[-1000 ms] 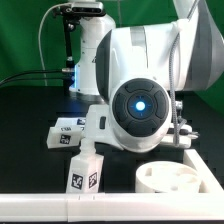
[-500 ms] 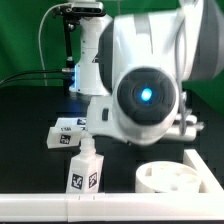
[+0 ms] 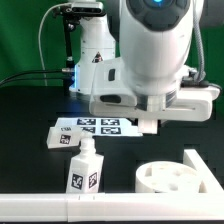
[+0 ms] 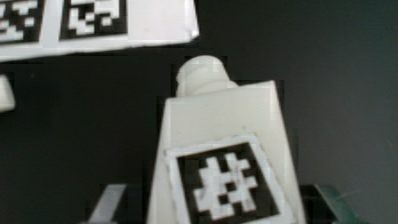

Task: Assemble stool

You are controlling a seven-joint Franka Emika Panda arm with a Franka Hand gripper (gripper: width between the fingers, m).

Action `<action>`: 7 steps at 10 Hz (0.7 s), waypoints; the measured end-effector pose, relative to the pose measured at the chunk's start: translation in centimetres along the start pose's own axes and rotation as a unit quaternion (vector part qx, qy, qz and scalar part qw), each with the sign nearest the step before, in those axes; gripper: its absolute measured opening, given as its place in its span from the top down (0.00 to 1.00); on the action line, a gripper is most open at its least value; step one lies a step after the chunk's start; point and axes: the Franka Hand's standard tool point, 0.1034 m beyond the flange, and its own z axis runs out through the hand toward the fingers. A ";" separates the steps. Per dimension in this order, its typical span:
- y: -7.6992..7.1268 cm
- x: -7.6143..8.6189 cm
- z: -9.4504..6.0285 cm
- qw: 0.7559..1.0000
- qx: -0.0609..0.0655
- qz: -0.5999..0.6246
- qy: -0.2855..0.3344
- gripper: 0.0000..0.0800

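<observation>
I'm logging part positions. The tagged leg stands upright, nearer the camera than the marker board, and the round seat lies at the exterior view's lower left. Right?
No: the exterior view shows the round seat at its lower right, not lower left. The tagged leg does stand upright, nearer the camera than the marker board.

- Exterior view: set low at the near edge of the black table (image 3: 25, 150), facing the far side; the arm (image 3: 150, 50) looms close.
- Wrist view: very close over a white plastic tagged stool leg (image 4: 222, 130).
- Shared: the thin white marker board (image 3: 95, 128).
</observation>
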 end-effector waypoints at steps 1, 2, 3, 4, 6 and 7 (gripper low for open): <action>-1.0 0.1 -3.2 0.999 -0.005 -0.020 0.048 0.60; -1.5 -0.5 -6.0 0.996 -0.001 -0.035 0.079 0.60; -2.0 -0.3 -7.7 0.991 0.004 -0.040 0.125 0.60; -2.0 0.3 -7.0 0.985 0.008 -0.039 0.166 0.60; -2.4 0.8 -7.6 0.971 0.015 -0.041 0.234 0.60; -2.9 1.7 -9.3 0.964 0.020 -0.051 0.262 0.60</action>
